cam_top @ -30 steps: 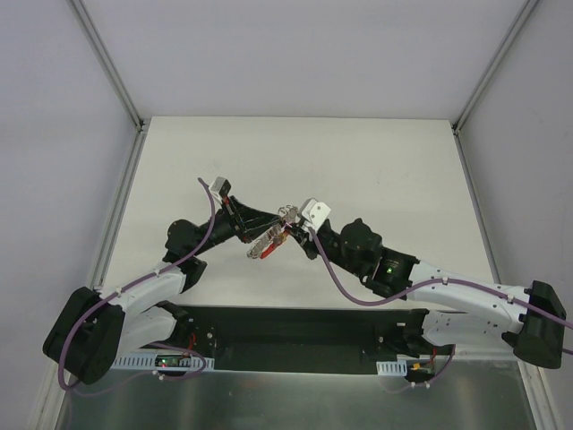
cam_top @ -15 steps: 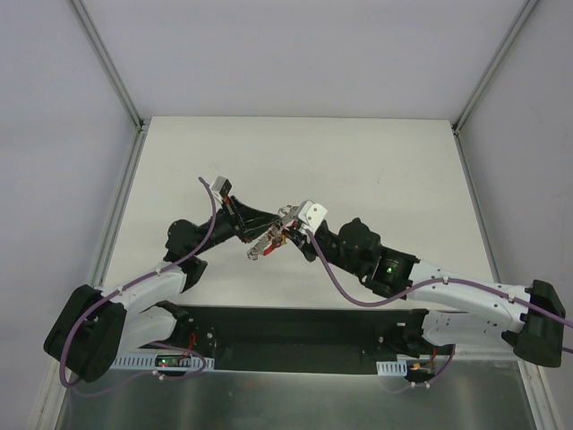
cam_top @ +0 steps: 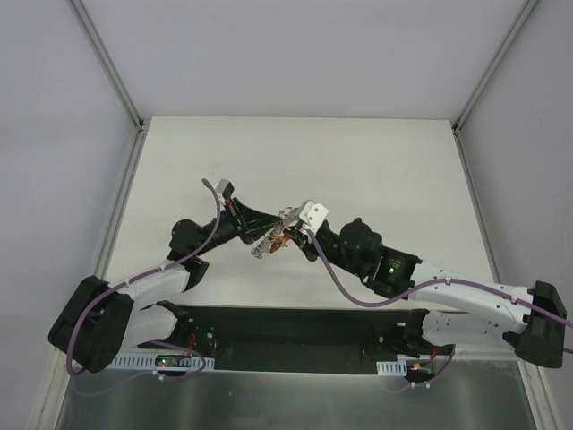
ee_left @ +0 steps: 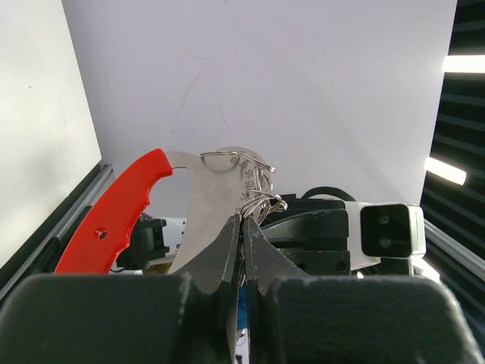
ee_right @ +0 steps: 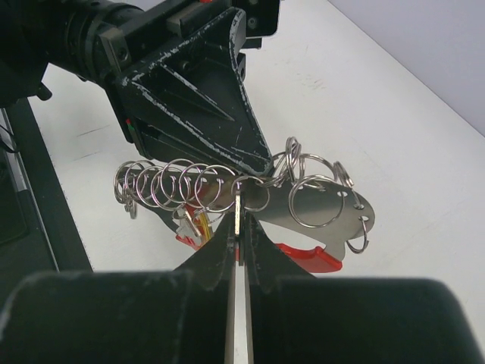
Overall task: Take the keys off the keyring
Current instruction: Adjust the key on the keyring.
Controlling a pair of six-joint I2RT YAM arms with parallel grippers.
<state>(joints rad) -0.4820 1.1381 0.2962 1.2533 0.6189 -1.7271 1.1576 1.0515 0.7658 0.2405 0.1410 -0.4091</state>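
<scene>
The keyring is a flat silvery plate [ee_right: 326, 201] with a red plastic grip [ee_left: 114, 220] and carries several split rings [ee_right: 174, 186]. It is held above the table between both arms in the top view [cam_top: 262, 248]. My left gripper [ee_left: 242, 221] is shut on the plate's edge beside a cluster of rings [ee_left: 261, 201]. My right gripper [ee_right: 238, 220] is shut on a thin key [ee_right: 238, 206], seen edge-on, that hangs from one ring. More small brass-silver keys [ee_right: 189, 225] hang below the row of rings. In the top view the left gripper [cam_top: 269, 235] and the right gripper [cam_top: 285, 235] meet tip to tip.
The white table [cam_top: 358, 161] lies below, with grey walls on three sides and metal rails along its edges. The left gripper's black finger [ee_right: 220, 114] sits just above the rings in the right wrist view. The right arm's camera block [ee_left: 390, 229] faces the left wrist.
Both grippers stay shut at the bunch. The left wrist has shifted slightly down and right, and the bunch has barely moved.
</scene>
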